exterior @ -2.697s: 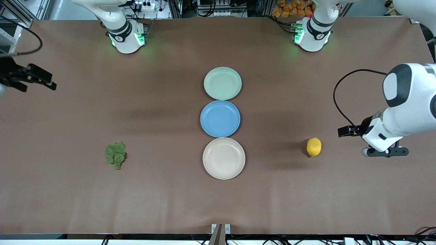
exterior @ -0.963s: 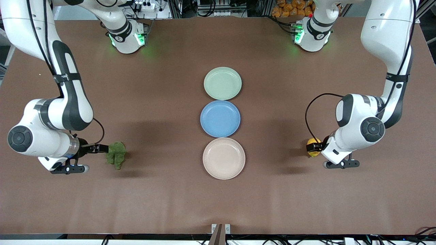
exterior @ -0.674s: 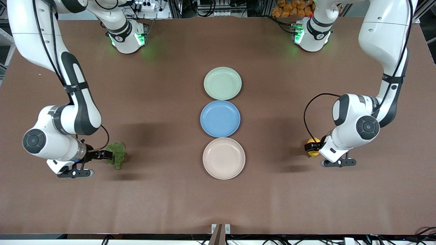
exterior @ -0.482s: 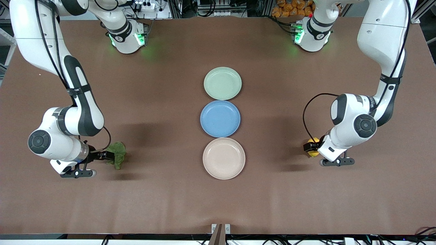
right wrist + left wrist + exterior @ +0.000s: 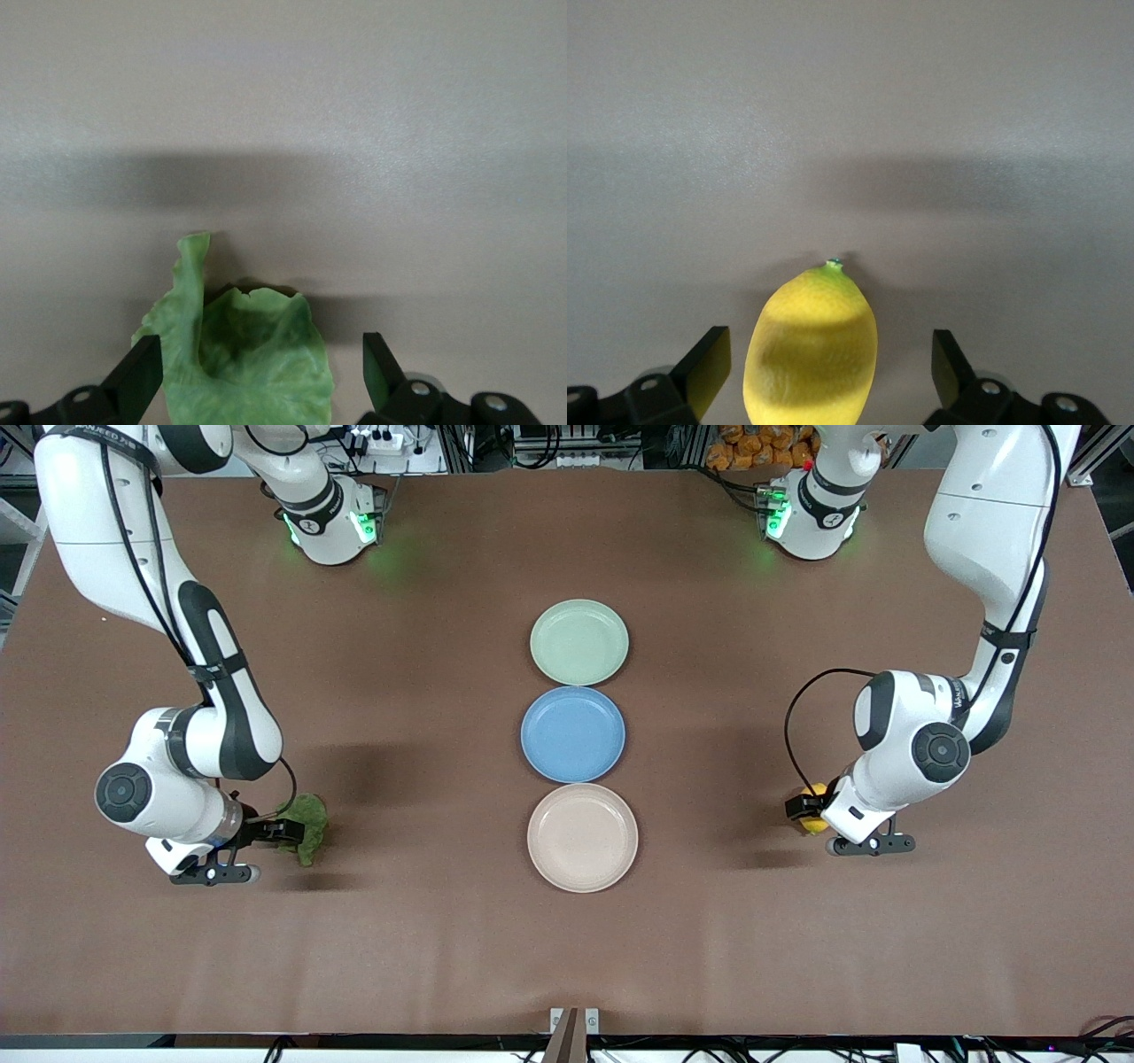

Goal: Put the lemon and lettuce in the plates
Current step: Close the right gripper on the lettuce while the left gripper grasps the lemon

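Brown matting covers the whole table (image 5: 443,939), and three plates sit in a row down its middle: the mint plate (image 5: 579,642) farthest from the front camera, the blue plate (image 5: 573,733) between, the beige plate (image 5: 582,837) nearest. All three are bare, so neither item has been delivered yet.

I have both arms low at the two ends of the table because each target lies at its own end, level with the beige plate. My left gripper (image 5: 804,807) is spread wide with nothing held, its fingers (image 5: 709,367) straddling the lemon (image 5: 811,350), which still rests on the mat. I judge this is the pose for closing across the fruit's narrow width. My right gripper (image 5: 285,832) is likewise fully apart and empty, its fingers (image 5: 142,376) either side of the lettuce (image 5: 239,363), which lies on the mat toward the right arm's end.

The lemon is a bright yellow oval with fine dimpled skin and a small green nub at its tip; rounded, so it may roll if pinched off-centre. The lettuce is a crinkled green leaf, cupped and ragged, with one edge curled upward; it looks thin and likely to fold under the pinch.
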Tool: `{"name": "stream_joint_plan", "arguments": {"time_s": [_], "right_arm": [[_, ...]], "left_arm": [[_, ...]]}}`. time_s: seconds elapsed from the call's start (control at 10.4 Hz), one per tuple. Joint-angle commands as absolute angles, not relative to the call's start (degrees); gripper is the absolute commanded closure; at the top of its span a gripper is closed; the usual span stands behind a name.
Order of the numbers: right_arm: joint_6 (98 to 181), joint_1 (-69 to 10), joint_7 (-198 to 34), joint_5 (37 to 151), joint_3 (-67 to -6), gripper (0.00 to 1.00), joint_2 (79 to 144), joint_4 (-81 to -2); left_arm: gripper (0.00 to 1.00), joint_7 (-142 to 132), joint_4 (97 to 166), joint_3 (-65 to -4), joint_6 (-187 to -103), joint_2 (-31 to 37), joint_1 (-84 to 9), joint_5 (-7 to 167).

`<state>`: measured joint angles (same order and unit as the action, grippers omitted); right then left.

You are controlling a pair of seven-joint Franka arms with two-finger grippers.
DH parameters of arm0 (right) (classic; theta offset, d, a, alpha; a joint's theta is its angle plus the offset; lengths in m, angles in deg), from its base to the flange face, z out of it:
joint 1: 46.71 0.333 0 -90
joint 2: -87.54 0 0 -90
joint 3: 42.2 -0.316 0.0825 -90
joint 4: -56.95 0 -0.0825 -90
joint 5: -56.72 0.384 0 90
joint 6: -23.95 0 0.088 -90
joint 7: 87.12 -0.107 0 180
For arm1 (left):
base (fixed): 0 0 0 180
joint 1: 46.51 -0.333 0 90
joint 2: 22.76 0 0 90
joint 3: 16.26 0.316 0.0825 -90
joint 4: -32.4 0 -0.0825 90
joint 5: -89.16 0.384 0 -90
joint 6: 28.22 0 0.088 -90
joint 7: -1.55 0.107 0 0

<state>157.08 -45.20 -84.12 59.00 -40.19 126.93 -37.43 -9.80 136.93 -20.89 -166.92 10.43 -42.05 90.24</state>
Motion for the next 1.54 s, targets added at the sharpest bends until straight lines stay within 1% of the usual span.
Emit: {"name": "stream_joint_plan", "arguments": {"time_s": [0.0,0.39,0.58,0.77,0.87,1.06,1.25,1.35,1.44], "right_arm": [[157.72,-44.61,-84.39,59.45,-40.44,0.0,127.09,-37.62],[158.07,-43.2,-84.48,59.45,-40.44,0.0,128.31,-37.62],[160.08,-43.11,-84.39,59.36,-40.44,0.0,128.41,-38.93],[160.36,-43.11,-84.39,59.36,-40.44,0.0,128.76,-39.03],[160.36,-43.19,-84.39,59.36,-40.44,0.0,128.84,-39.03],[160.36,-43.28,-84.31,59.36,-40.44,0.0,129.02,-39.03],[160.36,-43.28,-84.31,59.36,-40.44,0.0,129.11,-39.12],[160.45,-43.28,-84.39,59.36,-40.44,0.0,129.2,-39.12],[160.53,-43.28,-84.39,59.36,-40.44,0.0,129.2,-39.12]], "left_arm": [[0.0,-11.1,138.3,-21.18,-169.89,11.25,-42.11,90.65],[0.0,-10.75,140.5,-21.27,-173.5,11.6,-42.29,90.65],[0.0,-10.49,140.59,-21.27,-173.68,11.78,-42.38,90.74],[0.0,-10.22,140.5,-21.27,-173.77,12.04,-42.46,90.74],[0.07,-10.14,140.5,-21.27,-173.77,12.04,-42.47,90.74],[0.35,-10.13,140.5,-21.27,-173.77,12.13,-42.47,90.83],[0.56,-10.13,140.5,-21.27,-173.77,12.13,-42.47,90.83],[0.62,-10.13,140.5,-21.27,-173.77,12.13,-42.47,90.91],[0.66,-10.05,140.5,-21.27,-173.77,12.13,-42.47,91.0]]}}
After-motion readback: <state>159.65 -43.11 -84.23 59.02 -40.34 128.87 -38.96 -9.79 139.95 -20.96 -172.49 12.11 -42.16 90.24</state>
